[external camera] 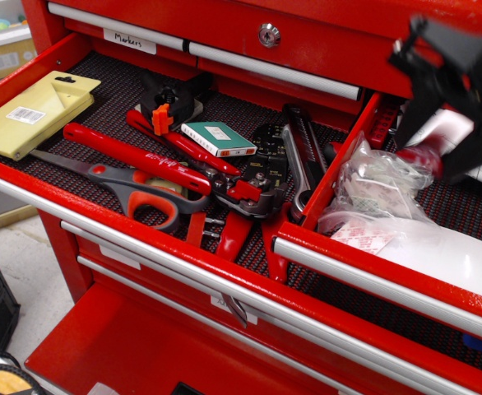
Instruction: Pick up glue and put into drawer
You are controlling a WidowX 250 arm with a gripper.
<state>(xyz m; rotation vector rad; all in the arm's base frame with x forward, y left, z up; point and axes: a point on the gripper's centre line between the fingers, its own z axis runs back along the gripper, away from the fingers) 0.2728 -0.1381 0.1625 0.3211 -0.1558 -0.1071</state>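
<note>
My gripper (pixel 428 155) is blurred at the upper right, above the right-hand drawer. It is shut on the glue (pixel 418 158), a small dark-red tube that hangs between the black fingers (pixel 416 111). The drawer (pixel 344 164) is a red metal one with a silver pull rail (pixel 373 281) and a black mesh liner (pixel 459 206). It holds a clear plastic bag (pixel 381 183) and a white bag (pixel 451 257). The glue is held above the clear bag, near the drawer's back.
The left drawer (pixel 27 70) holds long red-handled pliers (pixel 146 156), grey-and-orange scissors (pixel 138 193), a yellow package (pixel 31 111), a green-and-white box (pixel 218 138), an orange clip (pixel 160 118) and a black crimping tool (pixel 267 164). A closed locked drawer (pixel 267 34) is above.
</note>
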